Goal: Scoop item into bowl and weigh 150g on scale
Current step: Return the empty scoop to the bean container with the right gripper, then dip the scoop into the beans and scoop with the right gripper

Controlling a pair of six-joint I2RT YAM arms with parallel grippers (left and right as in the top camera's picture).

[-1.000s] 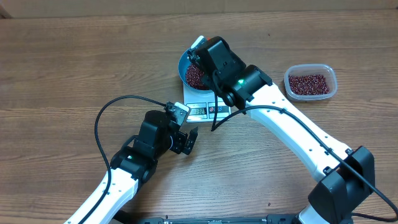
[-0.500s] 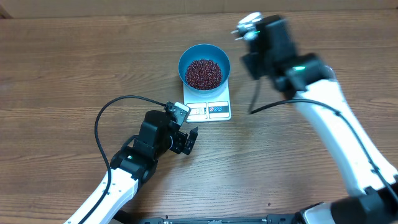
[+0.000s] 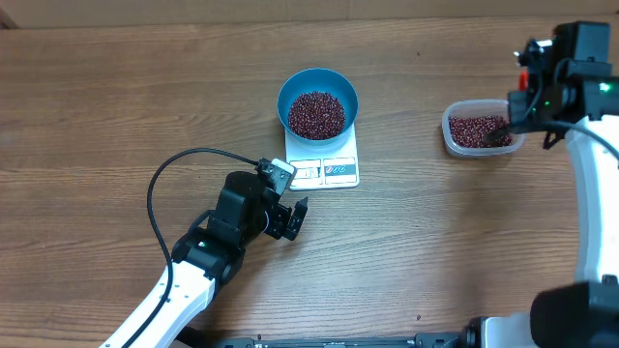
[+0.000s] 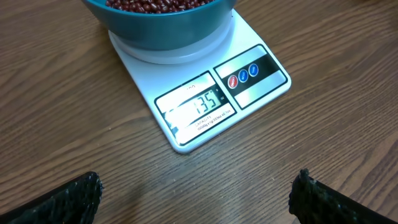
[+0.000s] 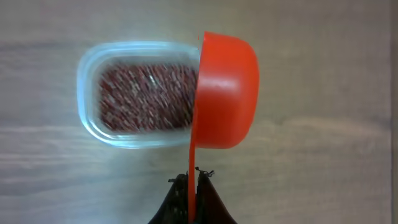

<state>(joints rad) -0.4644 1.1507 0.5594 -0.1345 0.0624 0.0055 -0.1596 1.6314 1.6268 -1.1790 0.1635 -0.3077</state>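
One bowl [image 3: 318,72] of beans [image 3: 317,114] on one scale [image 3: 324,172]; one tub [image 3: 449,131] at right. Left tool [image 3: 293,218] spread wide near scale; right tool [image 5: 193,186] pinches one red scoop [image 5: 225,90] by tub.

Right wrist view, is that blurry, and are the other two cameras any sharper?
Right wrist view: the tub of beans is smeared with blur, the red scoop crisper. Left wrist view: sharp, the scale digits legible. Overhead view: evenly lit, the blue bowl clear.

White arms [image 3: 179,295] with black joints, black left hand [image 3: 294,219], looping black cable [image 3: 152,193].
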